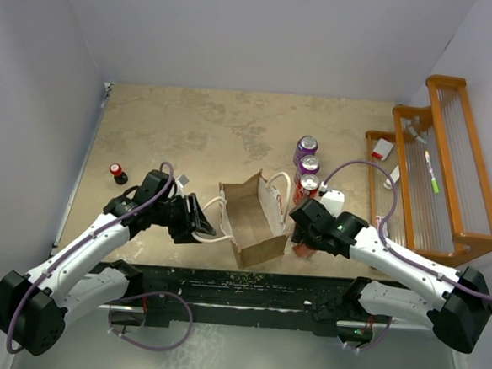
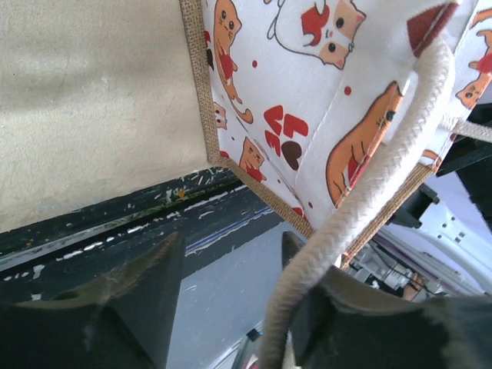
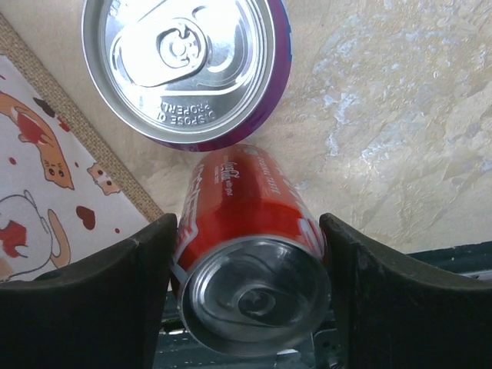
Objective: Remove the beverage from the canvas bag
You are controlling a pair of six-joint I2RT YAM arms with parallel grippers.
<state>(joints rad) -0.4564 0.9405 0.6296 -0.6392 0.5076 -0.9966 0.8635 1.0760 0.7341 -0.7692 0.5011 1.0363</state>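
The canvas bag (image 1: 252, 223) stands open mid-table, tan-brown with white rope handles. The left wrist view shows its white cat-print cloth (image 2: 307, 92) with burlap trim. My right gripper (image 1: 303, 231) is just right of the bag, around a red beverage can (image 3: 246, 200) held outside the bag, bottom end toward the wrist camera. A bit of red shows under the gripper in the top view (image 1: 300, 249). My left gripper (image 1: 199, 221) is at the bag's left side, jaws apart (image 2: 231, 246). The bag's rope handle (image 2: 384, 154) lies across its right finger (image 2: 338, 307).
Two purple cans (image 1: 306, 146) (image 1: 309, 166) and a red can (image 1: 308, 186) stand in a row right of the bag; one purple can's top shows in the right wrist view (image 3: 184, 61). A small red-capped bottle (image 1: 117, 173) stands far left. An orange rack (image 1: 437, 164) fills the right side.
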